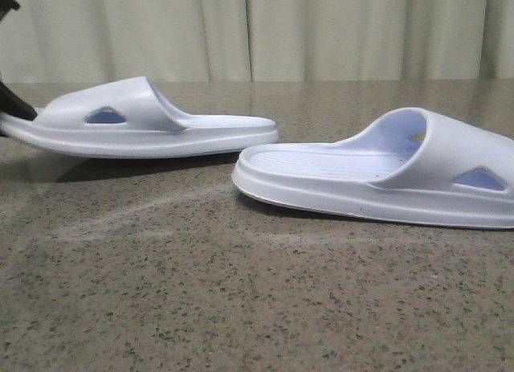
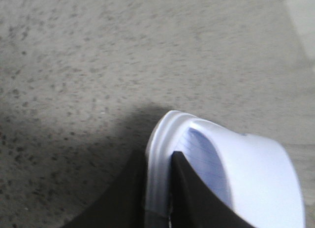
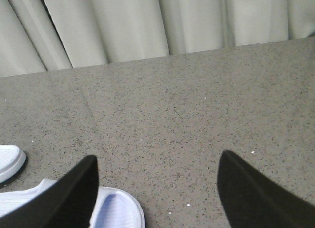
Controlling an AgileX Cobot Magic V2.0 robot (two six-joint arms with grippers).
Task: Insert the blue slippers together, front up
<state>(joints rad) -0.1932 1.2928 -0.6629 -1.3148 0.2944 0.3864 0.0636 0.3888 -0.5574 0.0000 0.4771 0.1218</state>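
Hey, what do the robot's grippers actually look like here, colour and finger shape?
Both are plain matte black. The left gripper has two flat, wedge-shaped fingers tapering to narrow tips. The right gripper has the same dark tapered fingers with rounded points. No cables, markings or labels are visible, and the arms themselves are out of view.

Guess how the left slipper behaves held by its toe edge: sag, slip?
The left slipper is pinched at its rim by the left gripper and stays straight off the table: likely stiff, light. Smooth moulded foam might slip.
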